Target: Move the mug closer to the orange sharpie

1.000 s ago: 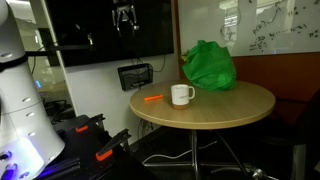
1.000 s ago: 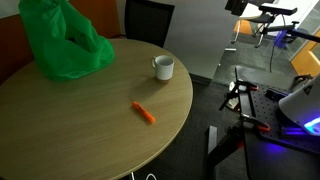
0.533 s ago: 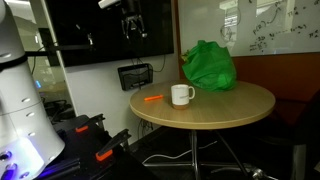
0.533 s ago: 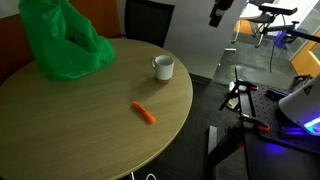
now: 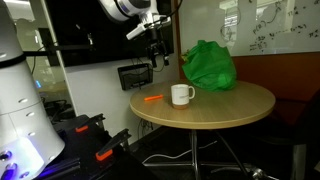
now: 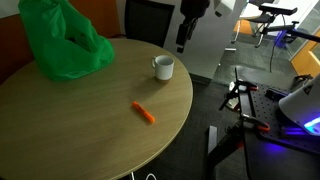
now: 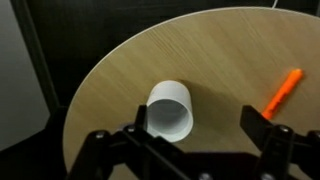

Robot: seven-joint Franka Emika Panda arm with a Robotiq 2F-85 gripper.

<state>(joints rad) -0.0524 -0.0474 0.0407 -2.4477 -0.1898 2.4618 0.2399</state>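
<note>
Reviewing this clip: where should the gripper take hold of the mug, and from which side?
Probably from above, jaws over the wall at the rim: the mug stands upright with its mouth open, and the open gripper looks down on it.

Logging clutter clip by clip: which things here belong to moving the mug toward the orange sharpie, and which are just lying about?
Part of the job:
the mug
the orange sharpie
the gripper, open, up above the mug

Just lying about:
the green bag, on the same round table
</note>
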